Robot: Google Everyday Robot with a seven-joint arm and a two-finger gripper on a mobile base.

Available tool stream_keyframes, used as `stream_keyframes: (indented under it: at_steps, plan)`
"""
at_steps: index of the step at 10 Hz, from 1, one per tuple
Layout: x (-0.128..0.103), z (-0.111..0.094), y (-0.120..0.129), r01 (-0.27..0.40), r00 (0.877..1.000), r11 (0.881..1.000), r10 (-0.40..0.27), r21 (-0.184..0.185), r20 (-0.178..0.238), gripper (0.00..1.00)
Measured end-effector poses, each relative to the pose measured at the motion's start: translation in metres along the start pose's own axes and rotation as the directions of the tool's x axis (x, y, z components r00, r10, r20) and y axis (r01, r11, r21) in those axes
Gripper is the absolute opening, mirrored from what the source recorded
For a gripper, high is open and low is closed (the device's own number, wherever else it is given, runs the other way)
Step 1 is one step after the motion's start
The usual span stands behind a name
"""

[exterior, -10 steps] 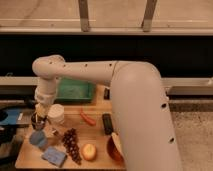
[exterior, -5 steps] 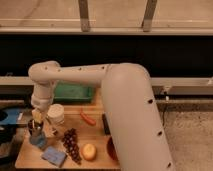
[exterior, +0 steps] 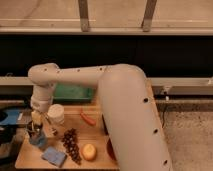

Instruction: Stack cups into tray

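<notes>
The green tray (exterior: 74,93) sits at the back of the wooden table, partly hidden behind my arm. A pale blue cup (exterior: 36,140) stands at the table's front left. Something dark and shiny (exterior: 32,129), which may be the metal cup, shows at its mouth. My gripper (exterior: 37,123) slants down from the wrist, right over the blue cup. It is left of and nearer than the tray.
A white container (exterior: 56,113) stands just right of the gripper. A red-orange carrot (exterior: 87,119), dark grapes (exterior: 71,145), a blue sponge (exterior: 54,156), a yellow fruit (exterior: 89,151) and a red-brown bowl (exterior: 110,150) lie on the wooden board (exterior: 95,135). My large arm covers the right side.
The wrist has swung left and toward the front, and the gripper has come down toward the pale blue cup. The other objects have not moved on the table.
</notes>
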Motion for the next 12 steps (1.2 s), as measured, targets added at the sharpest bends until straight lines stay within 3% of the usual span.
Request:
stream_keyframes:
  at_steps: [3,9,12]
  plan:
    - [-0.002,0.009,0.002,0.007,1.000,1.000,-0.007,-0.030,0.000,0.02]
    - [-0.006,0.026,0.004,0.017,1.000,0.997,-0.018,-0.081,-0.016,0.61]
    - [-0.004,0.027,0.003,0.010,1.000,0.997,-0.012,-0.077,-0.026,0.68]
